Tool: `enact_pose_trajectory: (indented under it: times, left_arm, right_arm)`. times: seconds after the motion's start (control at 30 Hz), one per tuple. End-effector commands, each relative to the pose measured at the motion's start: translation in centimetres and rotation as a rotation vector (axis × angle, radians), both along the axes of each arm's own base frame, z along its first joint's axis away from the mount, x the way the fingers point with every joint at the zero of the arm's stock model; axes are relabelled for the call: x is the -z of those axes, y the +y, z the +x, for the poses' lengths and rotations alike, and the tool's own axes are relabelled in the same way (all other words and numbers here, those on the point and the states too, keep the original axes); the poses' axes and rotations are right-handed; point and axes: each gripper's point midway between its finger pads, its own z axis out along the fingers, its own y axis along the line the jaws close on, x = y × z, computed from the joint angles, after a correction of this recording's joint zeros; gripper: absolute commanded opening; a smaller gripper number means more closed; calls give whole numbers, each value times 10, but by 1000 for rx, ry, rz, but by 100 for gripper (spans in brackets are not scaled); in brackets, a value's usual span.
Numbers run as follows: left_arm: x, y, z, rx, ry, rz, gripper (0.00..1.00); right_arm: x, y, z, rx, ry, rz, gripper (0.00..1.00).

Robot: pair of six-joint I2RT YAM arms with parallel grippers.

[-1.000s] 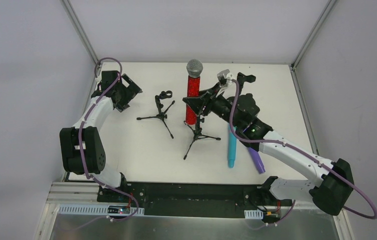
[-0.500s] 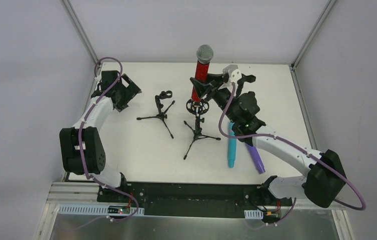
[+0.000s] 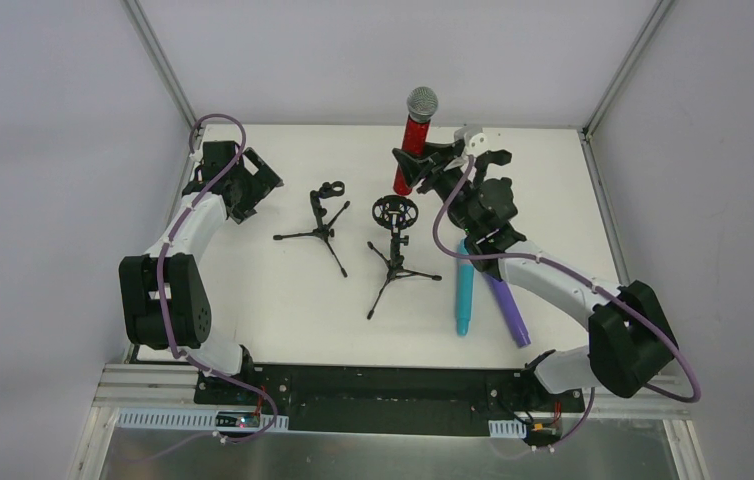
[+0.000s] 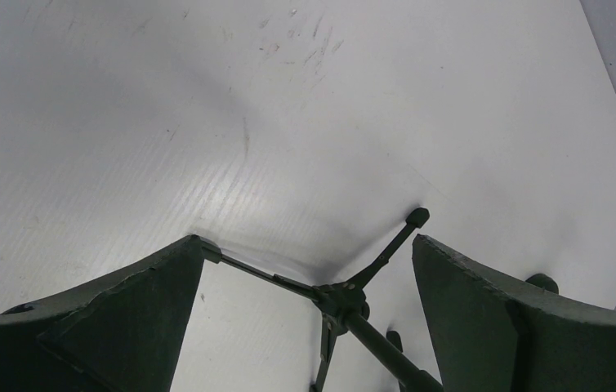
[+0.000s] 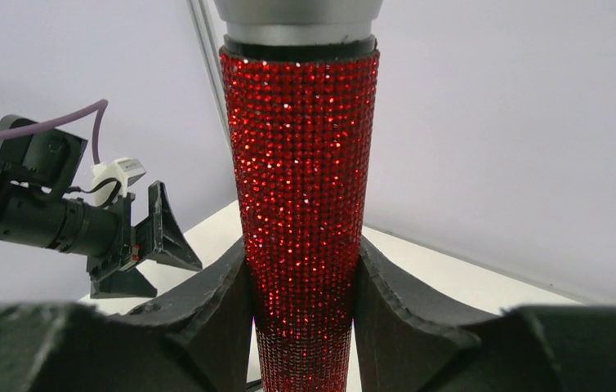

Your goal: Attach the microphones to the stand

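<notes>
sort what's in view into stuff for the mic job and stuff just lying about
Job:
red mic, held in the right claw
cyan mic
purple mic
ring stand
clip stand

Just there:
nothing loose, only the table and the open, empty left claw

On the table (image 3: 283,300), the clip stand (image 3: 323,215) stands left of the ring stand (image 3: 394,245). Behind and right of the ring stand, the upright microphone (image 3: 418,132) sits in the right gripper (image 3: 411,172). Nearer, right of that stand, the inner microphone (image 3: 464,295) and outer microphone (image 3: 511,312) lie side by side. The left gripper (image 3: 261,186) hangs left of the clip stand.
</notes>
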Motion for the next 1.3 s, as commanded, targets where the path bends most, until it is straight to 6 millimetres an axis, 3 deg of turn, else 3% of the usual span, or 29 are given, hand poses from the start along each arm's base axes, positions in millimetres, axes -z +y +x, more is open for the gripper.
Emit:
enact_pose_trajectory:
  times: [0.0,0.37,1.27]
  left_arm:
    - [-22,6,14,-1,-68,7,99]
    - [-22,1,17,24,-75,-6,98]
    - [-22,-1,18,40,-78,-10,99]
  right_arm:
    - [-23,6,-9,-65,-83,42,0]
    - [4,21,-9,-128,-35,9,0]
    - [35,23,-12,-150,9,4,0]
